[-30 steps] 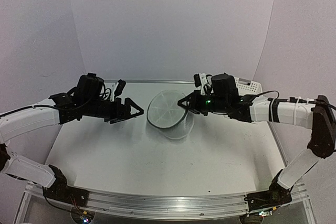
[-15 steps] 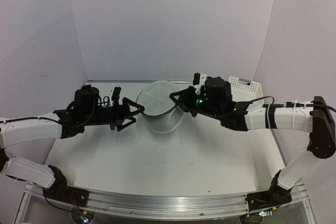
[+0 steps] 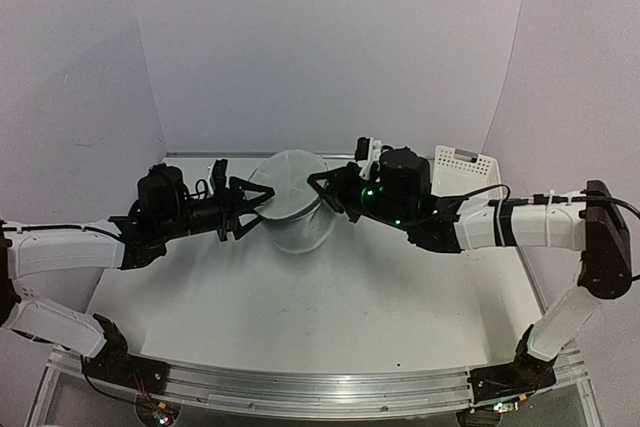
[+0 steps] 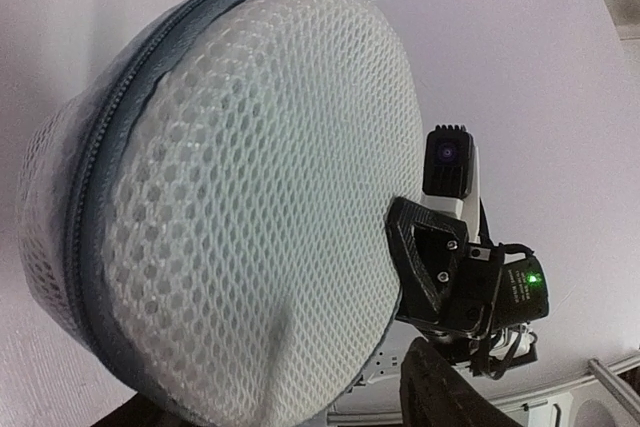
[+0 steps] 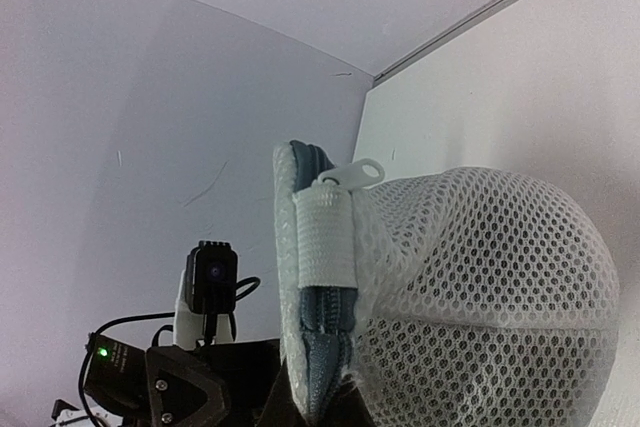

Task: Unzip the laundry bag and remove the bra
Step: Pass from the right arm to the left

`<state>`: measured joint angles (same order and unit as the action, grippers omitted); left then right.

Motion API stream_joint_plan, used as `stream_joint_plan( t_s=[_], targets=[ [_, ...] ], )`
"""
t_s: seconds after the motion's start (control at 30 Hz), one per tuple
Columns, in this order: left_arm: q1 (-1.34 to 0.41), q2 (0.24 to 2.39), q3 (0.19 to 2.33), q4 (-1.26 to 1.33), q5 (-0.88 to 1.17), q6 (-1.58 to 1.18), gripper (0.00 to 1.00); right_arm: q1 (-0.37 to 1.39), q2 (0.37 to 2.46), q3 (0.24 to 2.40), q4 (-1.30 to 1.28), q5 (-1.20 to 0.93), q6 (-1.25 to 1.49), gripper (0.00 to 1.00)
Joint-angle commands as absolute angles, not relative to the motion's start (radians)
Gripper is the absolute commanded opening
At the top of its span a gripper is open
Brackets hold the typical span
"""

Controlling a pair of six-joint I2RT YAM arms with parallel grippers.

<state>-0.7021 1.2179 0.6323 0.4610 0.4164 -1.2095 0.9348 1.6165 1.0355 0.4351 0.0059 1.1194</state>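
From the near edge of the counter [image 3: 300,317] both arms reach inward and meet over its middle, one on each side of the laundry bag [image 3: 290,199]. The left hand [image 3: 258,205] comes at the bag from the left. Its jaws stand apart with the bag's side at their tips, so close that mesh fills most of the left wrist view, but I cannot tell whether they are pressing it. The right hand [image 3: 318,185] is on the opposite side with its jaws closed, pinching the bag at the upper right of its rim. In the right wrist view the grey-blue zipper band [image 5: 312,337] rises straight out from between that hand's fingers. A white fabric tab [image 5: 325,232] wraps over the band, and the pale zipper pull [image 5: 352,173] pokes out just above the tab. The bag is puffed into its drum shape and tilted, its round lid facing up and slightly left (whether its base touches the counter is unclear). Farther back, at the right rear corner, a white slotted basket [image 3: 462,162] sits well apart from the bag, near the wall.
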Motion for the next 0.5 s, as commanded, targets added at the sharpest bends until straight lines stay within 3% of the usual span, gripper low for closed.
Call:
stream_joint_plan(
  t_s=[0.0,0.27,0.33,0.4,0.47],
  targets=[
    [-0.703,1.244,0.628,0.579,0.426,-1.247,0.62,0.950,1.611,1.061,0.575,0.008,1.151,0.00],
    [-0.703,1.283,0.617,0.647,0.445,-1.288,0.59,0.962,1.608,1.045,0.614,-0.014,1.154,0.00],
    [-0.703,1.287,0.619,0.662,0.449,-1.291,0.45,0.965,1.608,1.038,0.618,-0.017,1.154,0.00],
    [-0.703,1.290,0.625,0.667,0.452,-1.289,0.22,0.967,1.607,1.029,0.620,-0.018,1.155,0.00],
    [-0.703,1.292,0.630,0.667,0.455,-1.289,0.05,0.966,1.601,1.018,0.621,-0.023,1.152,0.00]
  ],
)
